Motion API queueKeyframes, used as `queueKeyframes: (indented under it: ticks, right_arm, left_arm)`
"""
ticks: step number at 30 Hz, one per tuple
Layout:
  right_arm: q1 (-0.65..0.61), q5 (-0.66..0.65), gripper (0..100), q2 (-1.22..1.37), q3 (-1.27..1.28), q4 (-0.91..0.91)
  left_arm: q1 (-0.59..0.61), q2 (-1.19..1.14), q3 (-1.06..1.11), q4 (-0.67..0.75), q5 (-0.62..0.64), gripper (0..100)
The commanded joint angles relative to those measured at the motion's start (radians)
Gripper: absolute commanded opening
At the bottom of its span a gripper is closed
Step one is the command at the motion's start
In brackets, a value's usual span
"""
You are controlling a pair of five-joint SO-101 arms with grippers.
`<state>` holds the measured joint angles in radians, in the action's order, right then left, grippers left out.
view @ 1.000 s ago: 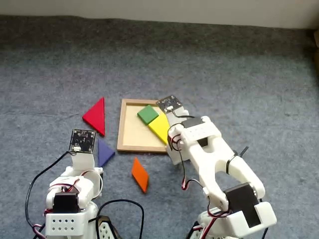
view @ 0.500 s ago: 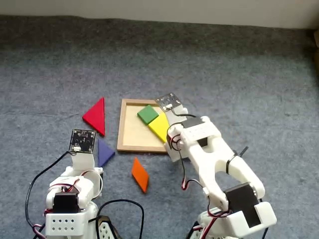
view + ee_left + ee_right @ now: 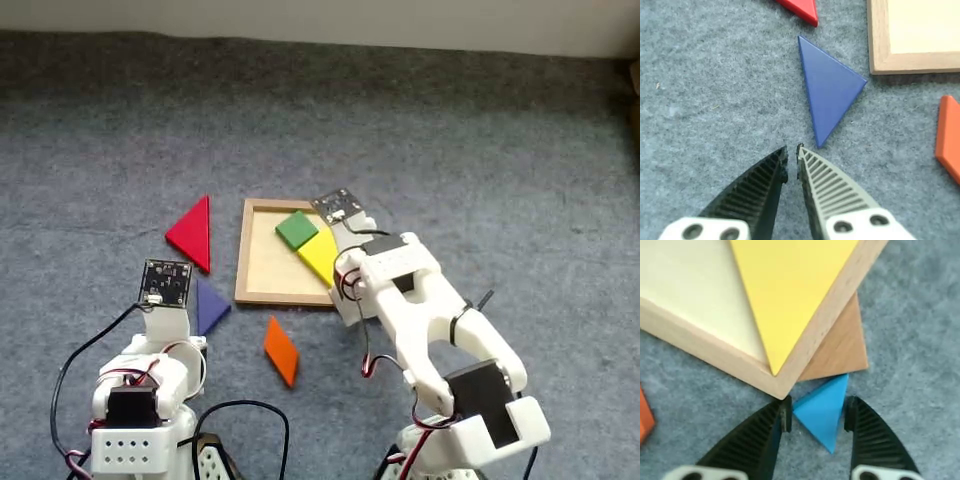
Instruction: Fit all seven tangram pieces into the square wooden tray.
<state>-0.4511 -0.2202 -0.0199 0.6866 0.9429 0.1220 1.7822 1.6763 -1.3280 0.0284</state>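
I am keeping the right gripper [image 3: 817, 415] low with its jaws spread. The light blue triangle [image 3: 822, 412] is lying between them on the carpet [image 3: 920, 315], fingertips just beside its edges. Just ahead of the tips, a corner of the wooden tray [image 3: 705, 346] is sitting with the yellow triangle [image 3: 790, 285] inside and a tan piece [image 3: 840, 350] poking out beside it; the green square [image 3: 296, 229] is lying farther in. The left gripper [image 3: 791, 149] is hovering empty, jaws together. The dark blue triangle [image 3: 827, 92] is lying just ahead of its tips, the red triangle [image 3: 800, 7] beyond, and the orange parallelogram [image 3: 949, 137] off to its right.
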Motion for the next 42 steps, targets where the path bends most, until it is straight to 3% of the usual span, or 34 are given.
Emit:
queueKeyframes:
  ticks: [1,12,18,21,30,42]
  right_arm:
    - [0.021,-0.002,17.4,0.03,-0.013,0.044]
    - [0.033,-0.04,16.6,0.019,-0.013,0.008]
    - [0.059,-0.043,12.3,-0.186,0.005,0.008]
    - [0.059,-0.104,12.3,-0.271,0.074,0.002]
    - [0.058,-0.129,12.3,-0.38,0.119,0.002]
    - [-0.002,-0.301,12.3,-0.188,-0.236,0.002]
  left_arm:
    - [0.005,0.036,0.019,-0.005,-0.006,5]
    - [0.005,0.036,0.019,-0.005,-0.006,5]
    - [0.005,0.036,0.019,-0.005,-0.006,5]
    - [0.005,0.036,0.019,-0.005,-0.006,5]
    - [0.005,0.036,0.019,-0.005,-0.006,5]
    - [0.005,0.036,0.019,-0.005,-0.006,5]
